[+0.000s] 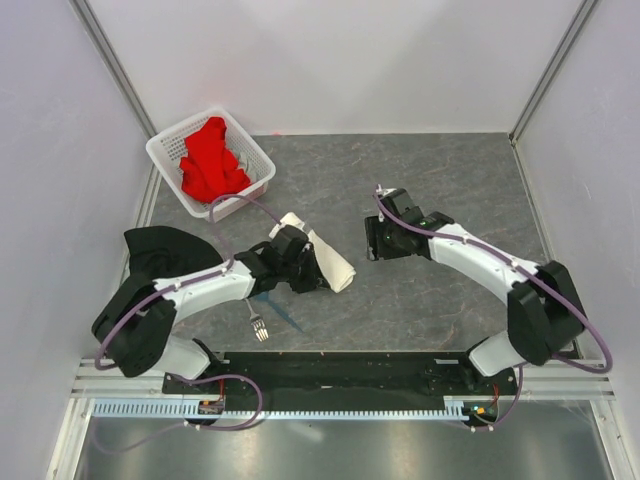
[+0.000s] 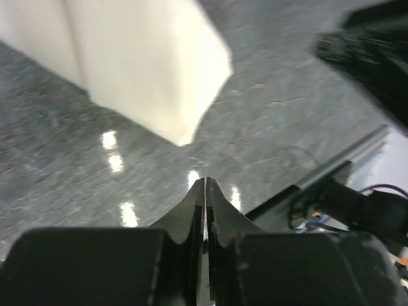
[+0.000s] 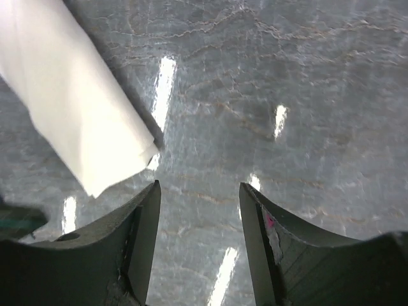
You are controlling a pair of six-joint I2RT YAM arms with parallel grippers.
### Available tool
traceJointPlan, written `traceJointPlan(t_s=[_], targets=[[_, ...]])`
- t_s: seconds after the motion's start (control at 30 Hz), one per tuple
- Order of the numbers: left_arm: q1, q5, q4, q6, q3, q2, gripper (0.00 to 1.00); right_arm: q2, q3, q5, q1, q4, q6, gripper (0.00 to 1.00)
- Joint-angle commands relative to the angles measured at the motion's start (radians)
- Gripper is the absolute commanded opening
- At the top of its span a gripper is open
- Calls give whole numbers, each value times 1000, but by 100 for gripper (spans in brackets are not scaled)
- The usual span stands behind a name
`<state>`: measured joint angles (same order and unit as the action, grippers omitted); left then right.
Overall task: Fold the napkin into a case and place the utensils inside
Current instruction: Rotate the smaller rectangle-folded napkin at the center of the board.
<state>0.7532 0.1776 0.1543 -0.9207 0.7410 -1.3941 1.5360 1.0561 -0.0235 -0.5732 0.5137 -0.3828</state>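
On the grey table point(image 1: 450, 170), the folded cream napkin point(image 1: 330, 258) lies just beside the left hand point(image 2: 205, 182), its fingers pressed together and empty, while the right hand point(image 3: 199, 188) hovers spread apart and the fork point(image 1: 258, 325) lies nearer the bases.

Cream-white napkin point(image 1: 335, 262), red cloth point(image 1: 208, 160), white perforated basket point(image 1: 168, 174), grey veined table point(image 1: 460, 190).

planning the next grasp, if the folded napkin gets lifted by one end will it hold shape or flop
Probably flops: the napkin is soft layered cloth, so its free end should sag. The folds may slide open, as layers just lie stacked.
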Motion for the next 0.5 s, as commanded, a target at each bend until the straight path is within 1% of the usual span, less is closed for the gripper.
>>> traceJointPlan(t_s=[0.0,0.1,0.23,0.33,0.47], targets=[[44,-87,96,40,27,-77,6,-141,-38,-30,9,8,-45,60],[67,-107,96,31,49,-135,5,-194,-41,-42,7,29,-53,60],[69,-90,88,36,99,-215,5,-250,-59,-33,7,37,-70,61],[71,-110,67,71,168,-288,5,-267,-74,-21,7,36,-79,61],[57,-128,76,118,331,-408,5,-263,-88,-12,6,32,-80,61]])
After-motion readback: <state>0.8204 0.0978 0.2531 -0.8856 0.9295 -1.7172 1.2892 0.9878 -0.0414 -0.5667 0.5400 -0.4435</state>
